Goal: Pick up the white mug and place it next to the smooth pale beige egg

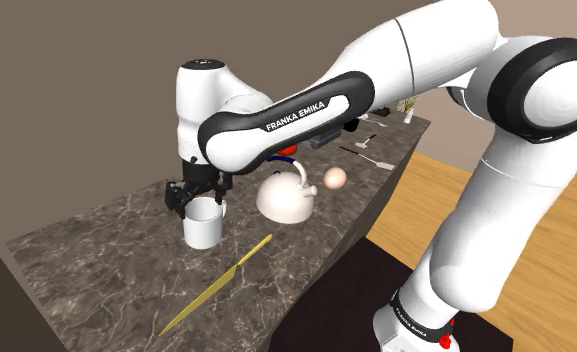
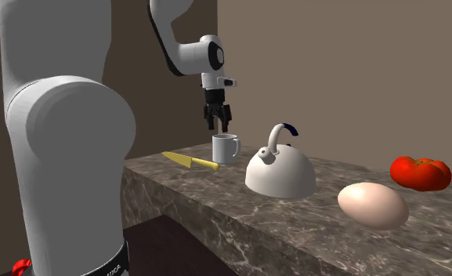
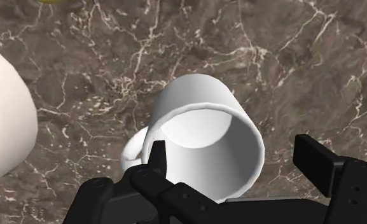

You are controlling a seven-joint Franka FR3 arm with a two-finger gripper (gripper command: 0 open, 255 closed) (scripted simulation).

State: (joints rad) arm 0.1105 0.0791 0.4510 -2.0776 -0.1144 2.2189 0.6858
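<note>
The white mug [image 1: 203, 222] [image 2: 226, 148] stands upright on the dark marble counter [image 1: 96, 262], its handle turned toward the white kettle. My black gripper [image 1: 198, 196] [image 2: 218, 122] hangs just above the mug's rim, open. In the wrist view the gripper [image 3: 236, 162] has its fingers spread on either side of the mug [image 3: 201, 137], one by the handle side and one past the far rim, neither touching it. The pale beige egg [image 1: 335, 178] [image 2: 373, 205] lies farther along the counter, beyond the kettle.
A white kettle [image 1: 286, 197] [image 2: 280, 171] [image 3: 0, 121] with a curved handle sits between mug and egg. A yellow knife [image 1: 221, 282] [image 2: 190, 161] lies near the counter's front edge. A red tomato [image 2: 420, 172] rests behind the egg. Utensils [image 1: 371, 158] lie at the far end.
</note>
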